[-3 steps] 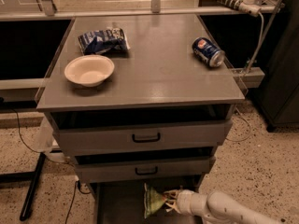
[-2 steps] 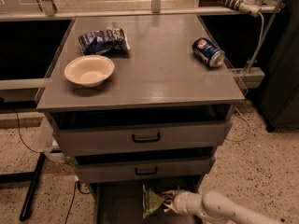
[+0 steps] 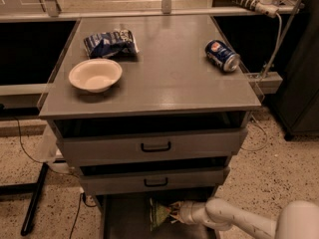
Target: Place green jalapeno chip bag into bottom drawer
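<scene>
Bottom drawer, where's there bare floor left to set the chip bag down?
The bottom drawer floor is bare on the left, between its left wall and the green jalapeno chip bag. The right is crowded: the hand grips the bag there, with the arm stretching off right.

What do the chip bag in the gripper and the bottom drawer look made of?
The green jalapeno chip bag: likely thin foil or plastic film, glossy and creased. The bottom drawer: seemingly painted sheet metal, with a flat matte grey floor and walls. The gripper holds the bag just inside that drawer.
</scene>
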